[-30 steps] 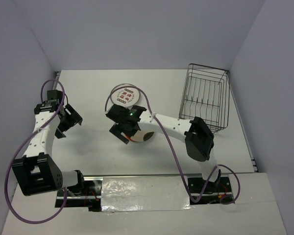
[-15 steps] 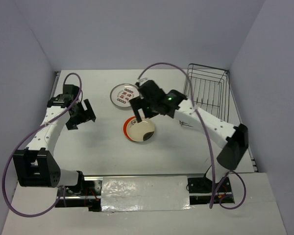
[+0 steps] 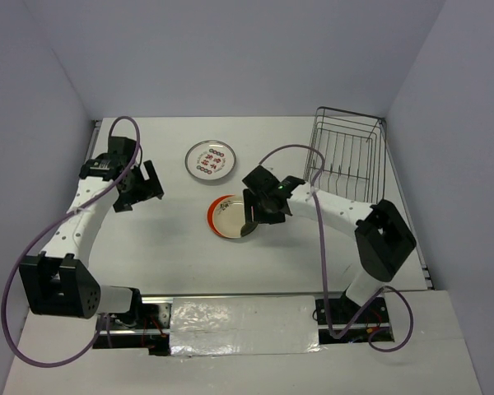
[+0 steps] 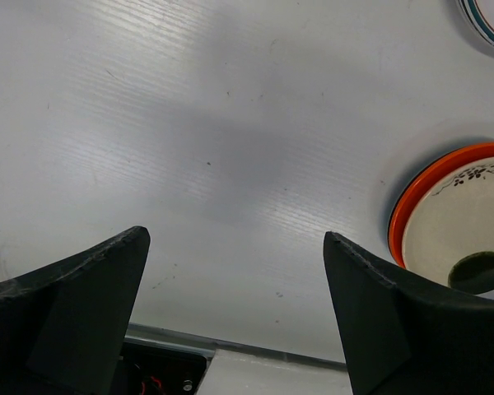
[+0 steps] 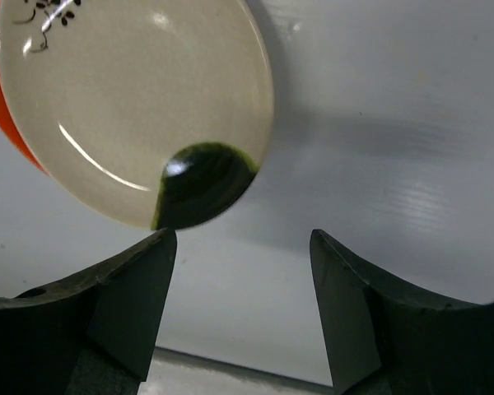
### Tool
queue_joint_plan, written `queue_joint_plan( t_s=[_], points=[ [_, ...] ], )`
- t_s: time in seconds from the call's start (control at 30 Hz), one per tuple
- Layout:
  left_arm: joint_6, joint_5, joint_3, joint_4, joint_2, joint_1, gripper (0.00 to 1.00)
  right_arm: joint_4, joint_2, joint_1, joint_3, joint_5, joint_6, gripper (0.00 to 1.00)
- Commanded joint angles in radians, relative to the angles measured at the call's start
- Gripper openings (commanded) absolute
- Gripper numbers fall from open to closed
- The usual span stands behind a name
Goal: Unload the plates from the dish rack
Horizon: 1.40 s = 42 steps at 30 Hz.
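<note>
An orange-rimmed cream plate with a dark spot (image 3: pixel 229 216) lies flat on the table; it also shows in the right wrist view (image 5: pixel 132 99) and the left wrist view (image 4: pixel 461 222). My right gripper (image 3: pixel 253 220) hovers at its right edge, open (image 5: pixel 243 234), with only bare table between the fingers. A white plate with red marks (image 3: pixel 211 159) lies behind it. The black wire dish rack (image 3: pixel 346 169) stands at the back right. My left gripper (image 3: pixel 144 188) is open (image 4: pixel 235 239) over the table to the left, apart from both plates.
The enclosure's walls close in the table on the left, back and right. The arm bases and a taped strip (image 3: pixel 239 317) run along the near edge. A purple cable (image 3: pixel 305 156) loops from the right arm close to the rack.
The orange-rimmed plate has been let go and now lies flat. My right gripper rose off it, then dropped back to its right edge, jaws a little narrower. The left arm swung toward the back.
</note>
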Motion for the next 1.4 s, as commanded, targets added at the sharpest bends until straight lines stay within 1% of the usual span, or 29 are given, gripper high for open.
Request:
queue_joint_plan(
  t_s=[0.0, 0.1, 0.27, 0.43, 0.57, 0.67, 0.77, 0.83, 0.87, 0.9, 0.93, 0.97, 1.0, 1.03, 1.07, 1.1, 1.13, 1.17, 1.2, 1.27, 1.33, 1.37],
  points=[
    [0.028, -0.004, 0.034, -0.013, -0.036, 0.003, 0.99, 0.128, 0.064, -0.006, 0.006, -0.006, 0.076, 0.73],
    [0.034, 0.003, 0.019, -0.016, -0.041, 0.003, 1.00, 0.193, 0.103, -0.012, 0.002, -0.041, 0.079, 0.72],
    [0.049, -0.010, 0.002, -0.022, -0.050, 0.005, 1.00, 0.222, 0.172, -0.021, 0.031, -0.091, 0.082, 0.72],
    [0.056, -0.020, 0.000, -0.028, -0.063, 0.005, 1.00, 0.240, 0.156, -0.023, 0.057, -0.113, 0.081, 0.71],
    [0.053, 0.001, -0.003, -0.025, -0.053, 0.005, 0.99, 0.251, 0.164, -0.024, 0.074, -0.139, 0.059, 0.71],
    [0.048, 0.015, -0.006, -0.019, -0.052, 0.005, 0.99, 0.286, 0.176, -0.026, 0.065, -0.219, 0.038, 0.71],
    [0.048, 0.013, 0.000, -0.019, -0.050, 0.005, 1.00, 0.189, 0.193, -0.027, 0.108, -0.162, 0.041, 0.71],
    [0.049, 0.009, 0.008, -0.023, -0.047, 0.005, 1.00, 0.109, 0.170, -0.027, 0.128, -0.072, 0.046, 0.74],
    [0.051, 0.006, 0.011, -0.025, -0.049, 0.005, 1.00, 0.084, 0.150, -0.026, 0.134, -0.038, 0.049, 0.78],
    [0.052, 0.003, 0.016, -0.028, -0.049, 0.005, 1.00, 0.064, 0.097, -0.026, 0.141, 0.018, 0.044, 0.80],
    [0.054, -0.014, 0.036, -0.036, -0.049, 0.005, 1.00, 0.031, 0.063, -0.026, 0.149, 0.042, 0.033, 0.82],
    [0.065, -0.029, 0.052, -0.040, -0.046, 0.005, 0.99, 0.017, 0.022, -0.024, 0.157, 0.065, -0.003, 0.90],
    [0.069, -0.046, 0.072, -0.043, -0.041, 0.005, 1.00, 0.000, -0.062, -0.021, 0.186, 0.086, -0.026, 0.93],
    [0.072, -0.084, 0.138, -0.080, -0.036, 0.005, 1.00, -0.055, -0.101, -0.021, 0.207, 0.147, -0.045, 0.97],
    [0.069, -0.102, 0.181, -0.101, -0.015, 0.005, 1.00, -0.086, -0.174, -0.021, 0.232, 0.177, -0.084, 1.00],
    [0.069, -0.114, 0.224, -0.121, -0.007, 0.005, 1.00, -0.114, -0.208, -0.027, 0.293, 0.198, -0.115, 1.00],
    [0.065, -0.131, 0.311, -0.152, -0.001, 0.003, 1.00, -0.179, -0.238, -0.029, 0.328, 0.249, -0.158, 1.00],
    [0.062, -0.140, 0.348, -0.157, -0.004, 0.003, 1.00, -0.218, -0.294, -0.030, 0.397, 0.276, -0.171, 1.00],
    [0.059, -0.149, 0.408, -0.155, -0.010, 0.001, 1.00, -0.253, -0.320, -0.039, 0.423, 0.304, -0.183, 1.00],
    [0.066, -0.158, 0.473, -0.139, -0.036, -0.011, 1.00, -0.344, -0.406, -0.055, 0.482, 0.346, -0.209, 1.00],
    [0.074, -0.189, 0.499, -0.129, -0.070, -0.035, 0.99, -0.416, -0.468, -0.079, 0.499, 0.359, -0.200, 1.00],
    [0.076, -0.226, 0.502, -0.123, -0.090, -0.040, 1.00, -0.445, -0.529, -0.082, 0.505, 0.381, -0.180, 1.00]
  ],
)
